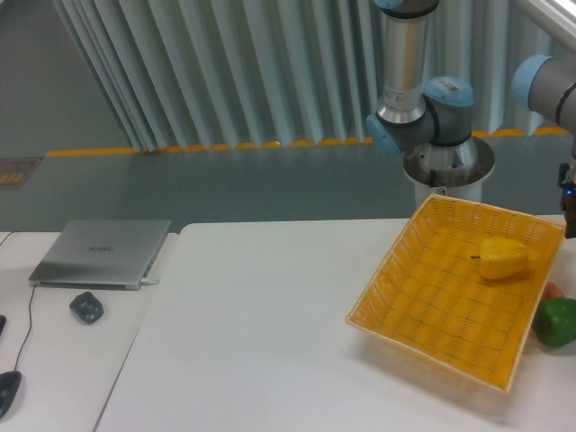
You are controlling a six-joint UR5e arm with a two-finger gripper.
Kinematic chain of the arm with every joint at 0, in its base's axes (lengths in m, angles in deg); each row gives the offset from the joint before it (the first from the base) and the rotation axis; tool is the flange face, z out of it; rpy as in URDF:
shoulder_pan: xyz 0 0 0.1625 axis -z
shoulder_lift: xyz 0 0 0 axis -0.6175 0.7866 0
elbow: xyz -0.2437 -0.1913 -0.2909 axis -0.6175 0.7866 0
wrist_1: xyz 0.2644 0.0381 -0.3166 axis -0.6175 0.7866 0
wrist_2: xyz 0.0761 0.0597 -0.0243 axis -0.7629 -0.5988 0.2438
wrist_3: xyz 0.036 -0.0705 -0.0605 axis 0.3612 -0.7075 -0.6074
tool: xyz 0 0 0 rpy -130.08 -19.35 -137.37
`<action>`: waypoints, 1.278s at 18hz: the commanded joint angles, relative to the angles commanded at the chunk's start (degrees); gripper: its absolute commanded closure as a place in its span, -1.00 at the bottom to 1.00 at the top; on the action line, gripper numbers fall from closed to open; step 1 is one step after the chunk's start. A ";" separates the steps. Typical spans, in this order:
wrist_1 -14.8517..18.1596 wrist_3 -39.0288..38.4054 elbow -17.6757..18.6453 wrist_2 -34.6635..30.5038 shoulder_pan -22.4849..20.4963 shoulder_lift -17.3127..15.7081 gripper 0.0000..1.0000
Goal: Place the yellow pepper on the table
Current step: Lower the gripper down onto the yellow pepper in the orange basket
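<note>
The yellow pepper (502,258) lies on its side in the far right part of a yellow plastic basket (423,306), its dark stem pointing left. The basket stands on the right side of the white table (261,333). Only a dark sliver of my gripper (571,209) shows at the right edge of the frame, above the basket's far right corner and up and to the right of the pepper. Its fingers are cut off by the frame edge, so whether they are open or shut is not visible. Nothing touches the pepper.
A green pepper (558,321) and a small reddish item (551,291) lie on the table just right of the basket. On the smaller desk at left are a grey laptop (103,252), a dark puck (86,307) and a mouse (7,391). The arm's base (441,171) stands behind the table.
</note>
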 joint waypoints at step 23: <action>-0.09 -5.27 5.18 -2.71 10.71 -3.95 -1.00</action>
